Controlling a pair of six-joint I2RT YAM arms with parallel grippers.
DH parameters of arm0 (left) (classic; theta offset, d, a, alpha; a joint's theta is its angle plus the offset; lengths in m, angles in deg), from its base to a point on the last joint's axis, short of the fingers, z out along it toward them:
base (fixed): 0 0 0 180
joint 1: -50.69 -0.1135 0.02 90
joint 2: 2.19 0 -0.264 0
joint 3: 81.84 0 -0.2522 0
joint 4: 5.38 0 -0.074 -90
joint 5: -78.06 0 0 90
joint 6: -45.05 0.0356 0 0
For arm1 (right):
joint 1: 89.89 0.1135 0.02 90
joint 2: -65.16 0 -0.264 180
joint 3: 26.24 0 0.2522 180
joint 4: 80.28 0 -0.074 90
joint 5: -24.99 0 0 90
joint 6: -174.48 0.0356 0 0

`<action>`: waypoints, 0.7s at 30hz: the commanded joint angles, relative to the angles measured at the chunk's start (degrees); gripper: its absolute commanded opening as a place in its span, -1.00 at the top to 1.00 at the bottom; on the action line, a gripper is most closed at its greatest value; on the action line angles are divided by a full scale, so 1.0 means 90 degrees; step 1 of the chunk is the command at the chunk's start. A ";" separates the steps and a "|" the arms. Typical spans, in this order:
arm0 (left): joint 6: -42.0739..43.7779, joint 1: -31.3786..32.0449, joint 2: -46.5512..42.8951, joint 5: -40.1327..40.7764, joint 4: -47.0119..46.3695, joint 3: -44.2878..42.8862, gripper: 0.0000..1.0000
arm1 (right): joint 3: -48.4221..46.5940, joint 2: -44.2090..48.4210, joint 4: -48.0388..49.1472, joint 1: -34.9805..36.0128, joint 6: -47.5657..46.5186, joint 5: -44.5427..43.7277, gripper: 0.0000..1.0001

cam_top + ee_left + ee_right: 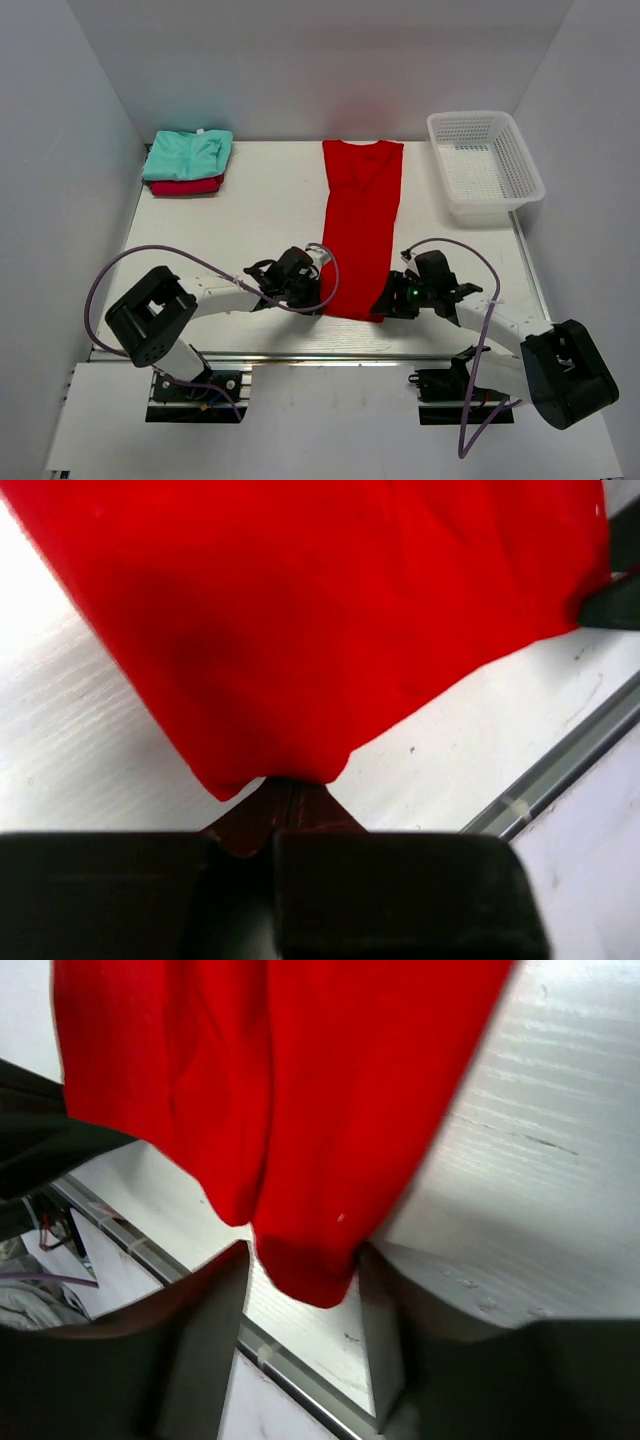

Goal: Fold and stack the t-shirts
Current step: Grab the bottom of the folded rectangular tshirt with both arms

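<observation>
The bright red t-shirt [362, 225] lies as a long narrow strip down the middle of the table, collar at the far end. My left gripper [323, 300] is at its near left corner, and in the left wrist view the gripper [290, 786] is shut on the hem of the red cloth [330, 610]. My right gripper [384, 308] is at the near right corner. In the right wrist view it [303, 1260] is open, with the corner of the red cloth [300, 1090] hanging between its spread fingers. The mint t-shirt [188, 155] lies folded on the crimson-pink one [185, 187] at the far left.
A white mesh basket [485, 160] stands at the far right. The table's metal front rail [330, 355] runs just to the near side of both grippers. White walls enclose the table on three sides.
</observation>
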 commanded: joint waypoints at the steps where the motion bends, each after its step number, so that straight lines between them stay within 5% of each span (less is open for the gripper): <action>1: 0.0164 0.0059 0.0133 0.0165 0.0358 -0.0140 0.90 | 0.0220 -0.0057 0.0401 -0.0017 0.0285 0.0017 0.02; 9: 0.0095 0.0118 -0.0139 0.0370 0.0193 -0.0141 1.00 | 0.0085 -0.0164 0.0812 -0.0008 0.0071 -0.0257 1.00; 21: 0.0252 0.0176 -0.1126 -0.1209 0.0738 0.0172 1.00 | -0.0024 0.1134 -0.0848 0.0012 -0.0155 0.0573 1.00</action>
